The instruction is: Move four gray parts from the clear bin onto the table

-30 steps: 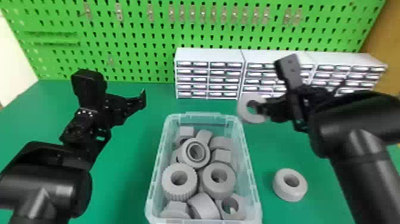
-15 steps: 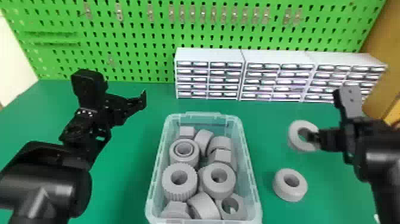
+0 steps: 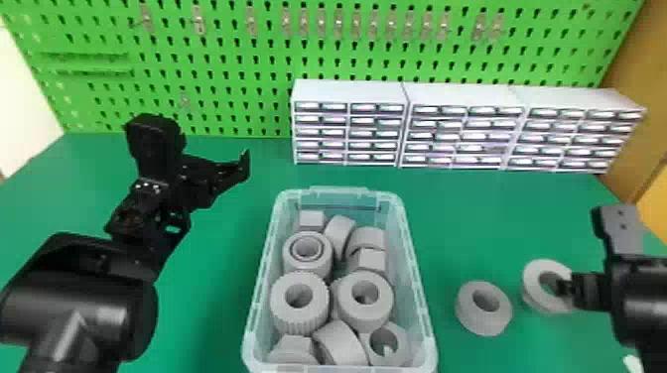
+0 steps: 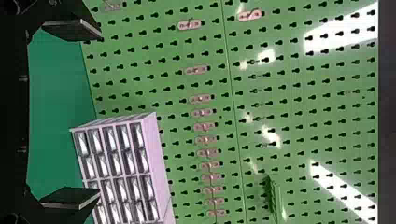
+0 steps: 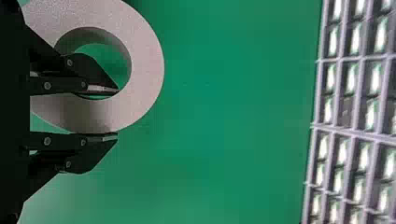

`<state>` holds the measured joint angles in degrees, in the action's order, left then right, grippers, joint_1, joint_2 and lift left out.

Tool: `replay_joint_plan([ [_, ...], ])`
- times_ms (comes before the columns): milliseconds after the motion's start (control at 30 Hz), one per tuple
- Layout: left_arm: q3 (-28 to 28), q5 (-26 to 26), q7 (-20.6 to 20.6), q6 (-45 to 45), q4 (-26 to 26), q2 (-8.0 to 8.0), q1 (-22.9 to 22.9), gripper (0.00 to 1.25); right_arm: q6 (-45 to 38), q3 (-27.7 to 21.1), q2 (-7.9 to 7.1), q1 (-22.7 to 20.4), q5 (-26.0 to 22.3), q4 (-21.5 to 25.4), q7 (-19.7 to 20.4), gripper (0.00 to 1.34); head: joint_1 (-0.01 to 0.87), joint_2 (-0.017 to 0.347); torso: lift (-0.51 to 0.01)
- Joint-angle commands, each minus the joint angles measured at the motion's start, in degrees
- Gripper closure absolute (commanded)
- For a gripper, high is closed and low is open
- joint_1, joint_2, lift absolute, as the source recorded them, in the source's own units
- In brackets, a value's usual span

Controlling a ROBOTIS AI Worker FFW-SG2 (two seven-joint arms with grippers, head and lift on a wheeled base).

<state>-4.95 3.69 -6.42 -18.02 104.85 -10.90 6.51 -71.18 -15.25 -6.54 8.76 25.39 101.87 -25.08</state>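
While the left gripper (image 4: 100, 113) hangs with its fingers spread above the left part of the table (image 3: 223, 297), the clear bin (image 3: 421, 302) stands near the middle, crowded with gray parts, among them a ribbed ring (image 3: 280, 302). Between the bin and the table's right edge lies a loose gray ring (image 3: 469, 315); just beside it, nearer that edge, the right gripper (image 5: 116, 113) clasps the wall of the held ring (image 3: 535, 280), one finger through the hole, the other outside. If that ring comes down too close to its neighbor, it could nudge it or catch on its rim. Being pinched on one side only, it might also swing and land tilted, and the finger inside the hole could drag it along on withdrawal. The bin's near end is cut off, and its lower parts are partly buried. Whether the held ring touches the table is hard to tell.
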Motion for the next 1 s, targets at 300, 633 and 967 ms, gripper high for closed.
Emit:
replay_joint_plan([
  [300, -0.5, 0.0, 0.0, 0.0, -0.1, 0.09, 0.3, 0.11, 0.2, -0.6, 0.38, -0.2, 0.8, -4.3, 0.0, 1.13, 0.678, 0.034, -0.05],
  [633, -0.5, 0.0, 0.0, 0.0, -0.1, 0.18, 0.3, 0.11, 0.1, -0.4, 0.47, -0.1, 1.3, -4.3, -0.1, 0.85, 0.678, 0.034, -0.05],
  [967, -0.5, 0.0, 0.0, 0.0, -0.1, 0.18, 0.3, 0.11, -0.5, 0.2, 0.47, 0.2, 1.6, -4.3, -0.1, 0.6, 0.678, 0.034, -0.05],
])
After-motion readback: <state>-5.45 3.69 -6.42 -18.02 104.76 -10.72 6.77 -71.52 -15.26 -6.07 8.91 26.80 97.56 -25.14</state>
